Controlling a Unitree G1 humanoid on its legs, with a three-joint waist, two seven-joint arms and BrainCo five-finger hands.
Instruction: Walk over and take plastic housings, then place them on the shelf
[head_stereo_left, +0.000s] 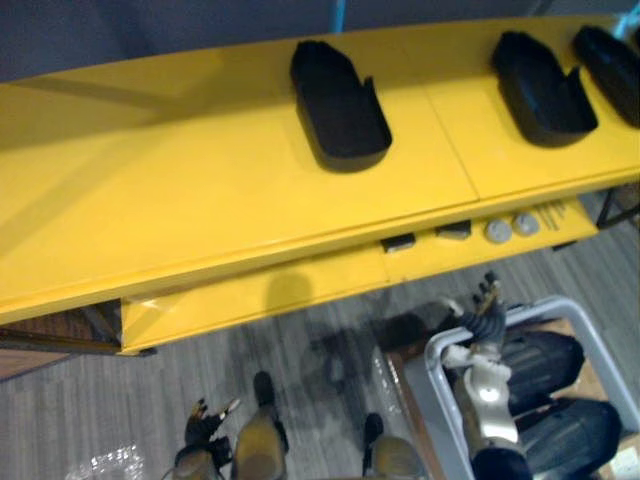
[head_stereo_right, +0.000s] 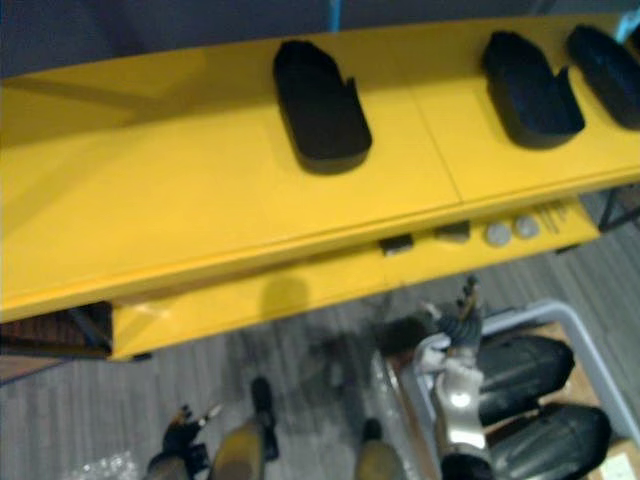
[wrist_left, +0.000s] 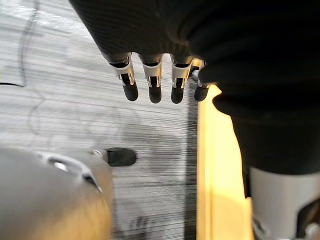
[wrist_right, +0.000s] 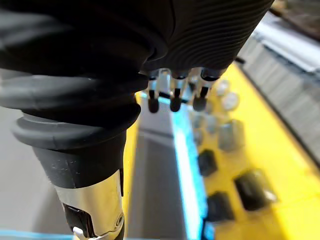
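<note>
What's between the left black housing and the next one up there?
Just bare yellow shelf between left housing and next housing, in the left eye view.

Yellow shelf, four black plastic housings on top, small dark blocks and grey discs on lower ledge

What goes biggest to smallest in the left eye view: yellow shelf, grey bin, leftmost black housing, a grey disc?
yellow shelf
grey bin, though partly cut off
leftmost black housing
grey disc

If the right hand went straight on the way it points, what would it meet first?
The right hand would probably meet the lower yellow shelf, near its dark blocks; depth unclear.
</note>
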